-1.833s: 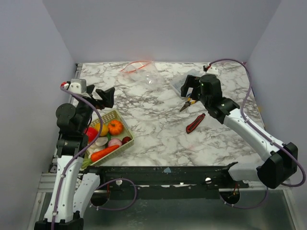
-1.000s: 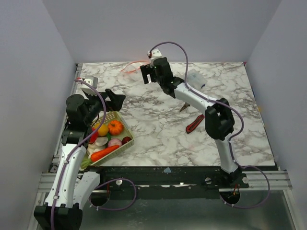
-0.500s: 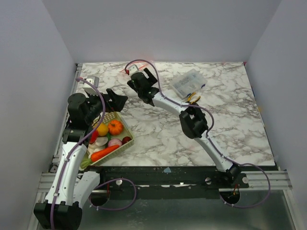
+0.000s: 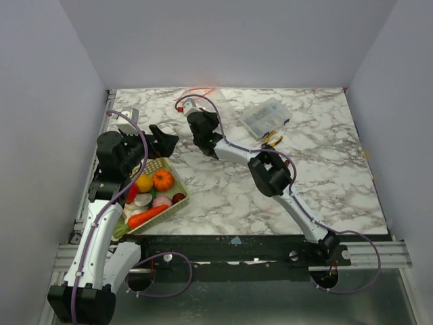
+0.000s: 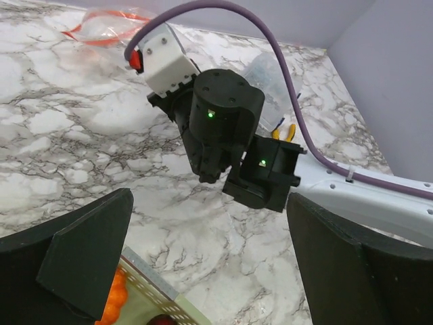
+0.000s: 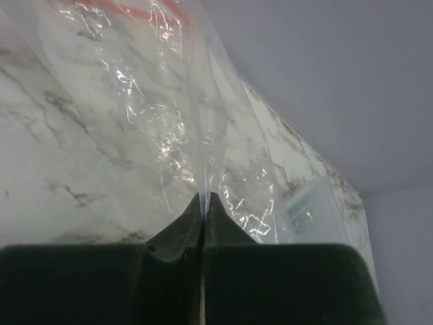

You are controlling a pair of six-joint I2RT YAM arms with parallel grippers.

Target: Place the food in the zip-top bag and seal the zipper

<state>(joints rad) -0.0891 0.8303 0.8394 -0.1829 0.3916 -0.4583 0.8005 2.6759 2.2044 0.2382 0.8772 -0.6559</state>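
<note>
The zip-top bag (image 6: 169, 122) is clear, floppy plastic lying at the back of the table, with the red-orange zipper (image 6: 128, 8) along its far edge. My right gripper (image 6: 204, 198) is shut, its fingertips pinching a fold of the bag's plastic. From above, the right wrist (image 4: 202, 126) hangs over the bag's near side, and the zipper (image 4: 197, 90) shows behind it. The food (image 4: 162, 179) is an orange pumpkin, a carrot and other pieces in a pale green basket (image 4: 177, 183) at the front left. My left gripper (image 5: 216, 264) hovers wide open above the basket's far corner, holding nothing.
A smaller clear packet of parts (image 4: 266, 116) lies at the back right, with yellow-handled pliers (image 4: 272, 140) just in front of it. The right arm (image 4: 270, 172) stretches diagonally across the middle of the table. Grey walls enclose the table on three sides.
The right arm has swung from the back right to the back left. Its jaws, open earlier, have closed on the bag's plastic. The left arm has come down a little.
</note>
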